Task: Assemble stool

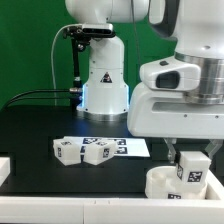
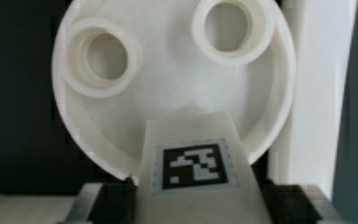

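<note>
Short chunky white plastic leg with a square tag (image 2: 197, 166) sits at the round white disc seat (image 2: 149, 110), over its rim. The two-finger gripper (image 2: 197, 197) is clamped on that leg. Other loose white tagged legs (image 1: 85, 151) lie well apart from the seat towards the exterior view's left, touching the flat white marker board (image 1: 132, 147).

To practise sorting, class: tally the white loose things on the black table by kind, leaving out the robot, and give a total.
Legs: 3
Seat: 1
Marker board: 1
Total: 5
</note>
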